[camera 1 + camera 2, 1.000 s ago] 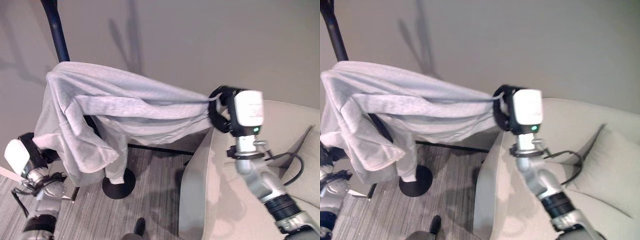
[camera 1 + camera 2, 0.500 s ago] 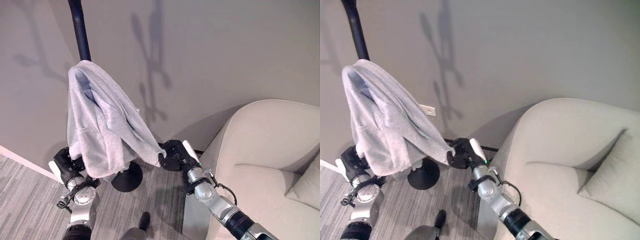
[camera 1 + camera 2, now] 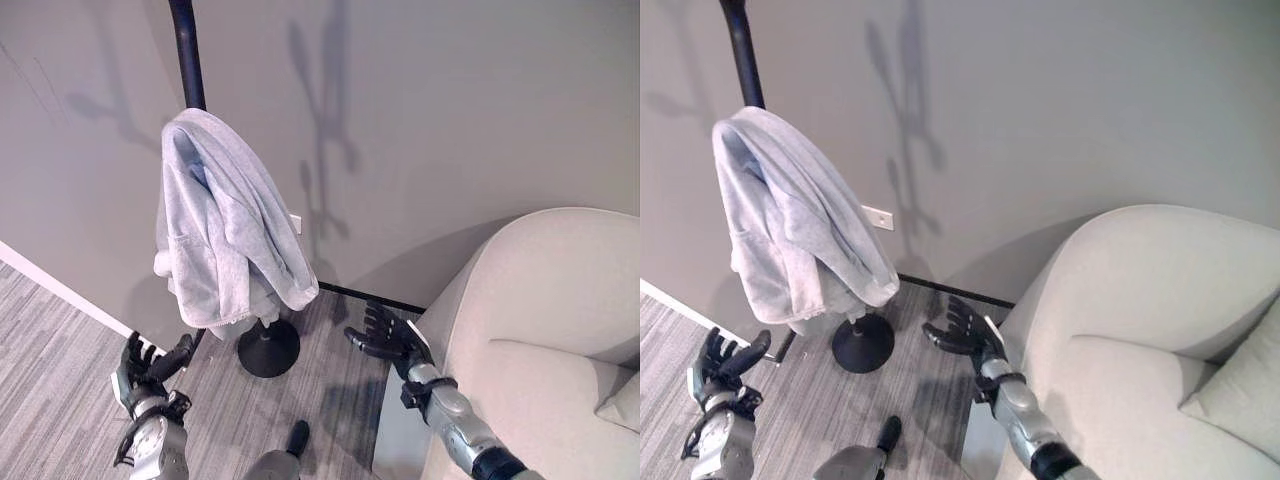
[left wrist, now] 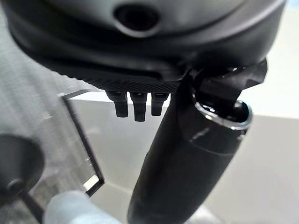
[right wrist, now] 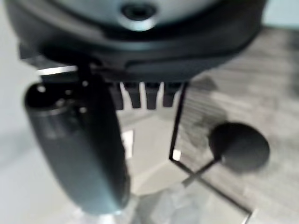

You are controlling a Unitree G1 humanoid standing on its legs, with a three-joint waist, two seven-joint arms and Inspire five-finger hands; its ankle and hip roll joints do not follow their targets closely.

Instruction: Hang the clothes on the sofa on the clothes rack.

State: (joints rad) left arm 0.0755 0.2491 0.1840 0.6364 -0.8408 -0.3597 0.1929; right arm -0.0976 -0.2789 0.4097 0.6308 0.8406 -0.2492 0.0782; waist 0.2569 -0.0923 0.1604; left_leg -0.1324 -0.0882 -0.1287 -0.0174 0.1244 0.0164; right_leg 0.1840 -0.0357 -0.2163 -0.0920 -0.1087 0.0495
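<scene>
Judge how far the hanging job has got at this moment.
Done: the grey garment hangs draped on the clothes rack. In hand: nothing; the left robot hand and right robot hand are open, held low. Left: no other clothes show on the visible part of the sofa.

The top of the clothes rack point(image 3: 186, 50) is cut off by the upper edge. The grey garment point(image 3: 225, 225) covers the pole's middle part, so what it hangs on cannot be seen. The sofa point(image 3: 545, 330) is cut by the right and lower edges. In the right wrist view the rack's round base point(image 5: 239, 147) is blurred.
</scene>
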